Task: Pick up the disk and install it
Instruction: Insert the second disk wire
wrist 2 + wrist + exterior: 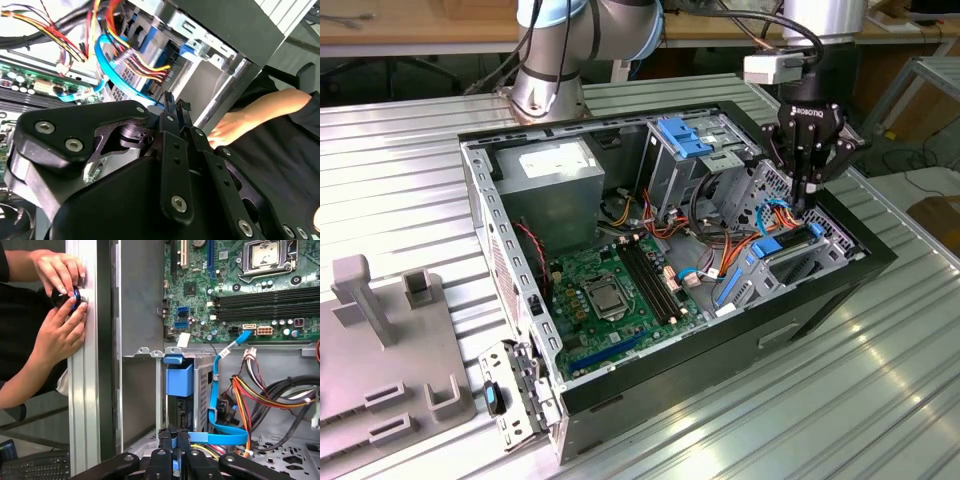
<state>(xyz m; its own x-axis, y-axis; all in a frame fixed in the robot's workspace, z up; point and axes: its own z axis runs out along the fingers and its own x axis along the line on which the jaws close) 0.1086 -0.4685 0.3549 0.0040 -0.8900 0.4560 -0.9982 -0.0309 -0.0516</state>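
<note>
- Fixture plate (380,340): grey, with upright blocks, lying on the table at the exterior view's left.
- Table (410,150): ribbed bare metal. Wooden benches stand behind it.
- Case (720,330): black, lying on its side with the open side up. It holds a grey power supply (555,180), a green motherboard (610,290), bundled wires and metal drive cages.
- Bracket (685,135): light blue, on the top of a cage at the far wall.
- Disk (179,380): set on edge in the bay at the case's end toward the exterior view's right. It is seen edge-on. Its long axis seems to run from the motherboard side toward the gripper, and its blue frame end faces the board.
- Gripper (807,205) (175,102) (175,435): pointing down into that bay, clenched, with its tips just beside the disk's slot. I cannot tell whether the tips pinch anything.
- Blue cable (220,390): loops beside the bay and passes near the tips.
- Person's hands (60,305): outside the case wall, on a black-and-blue knob (67,297) at the table's rail.
</note>
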